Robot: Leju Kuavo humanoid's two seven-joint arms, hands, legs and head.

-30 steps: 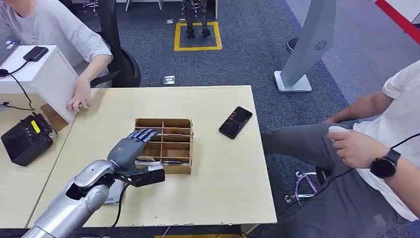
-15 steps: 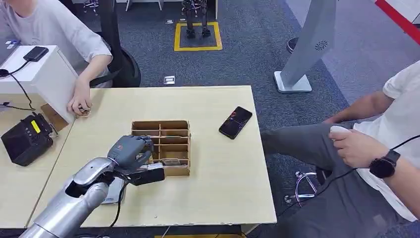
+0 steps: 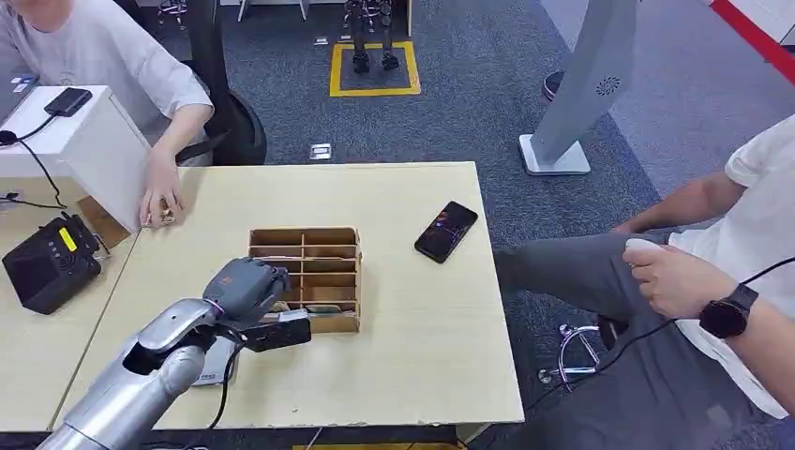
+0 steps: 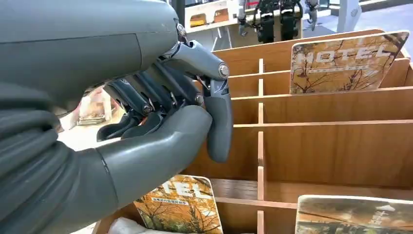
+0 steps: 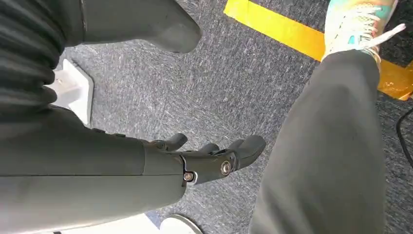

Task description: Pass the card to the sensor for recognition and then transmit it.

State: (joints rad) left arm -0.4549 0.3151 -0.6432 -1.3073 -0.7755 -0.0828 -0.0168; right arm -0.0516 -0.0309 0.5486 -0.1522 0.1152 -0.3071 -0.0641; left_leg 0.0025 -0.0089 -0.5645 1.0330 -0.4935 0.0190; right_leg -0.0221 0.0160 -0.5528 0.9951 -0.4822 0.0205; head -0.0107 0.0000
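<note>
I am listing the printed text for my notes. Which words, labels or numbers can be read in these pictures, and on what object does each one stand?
"HOTEL": card standing in the wooden organizer.
"TEL", part of a word: card below the left hand.
Small line under it: too blurred.
Third card: marks unreadable.

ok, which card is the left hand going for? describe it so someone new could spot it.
On the light wooden table stands a brown divided card box. The left hand is curled over its near-left corner, and the card lies in the compartment just under the fingers. It is an autumn-tree HOTEL card; unlike the same-looking one upright in the far row, it sits nearest the hand.
</note>
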